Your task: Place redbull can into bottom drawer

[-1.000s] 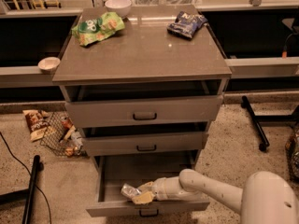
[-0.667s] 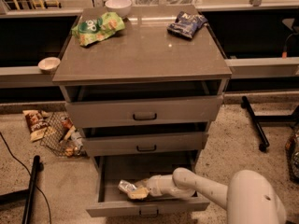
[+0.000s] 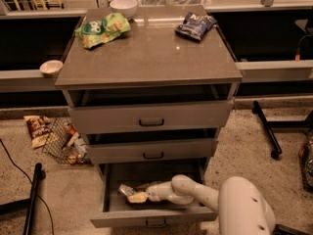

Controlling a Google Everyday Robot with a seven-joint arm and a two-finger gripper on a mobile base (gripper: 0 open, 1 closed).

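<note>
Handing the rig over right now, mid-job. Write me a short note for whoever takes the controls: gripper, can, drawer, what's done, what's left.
The gripper is inside the open bottom drawer, left of centre, with the arm reaching in from the right.
The redbull can lies low inside the drawer at the gripper's tip. It has not been released yet.
Done: drawer pulled out, can brought inside it.
Left: let go of the can on the drawer floor, then withdraw the arm.

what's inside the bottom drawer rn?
Inside the bottom drawer: the pincer, left of centre, with the redbull can at its tip. The arm enters from the right and covers the drawer floor beneath it and part of the can.
</note>
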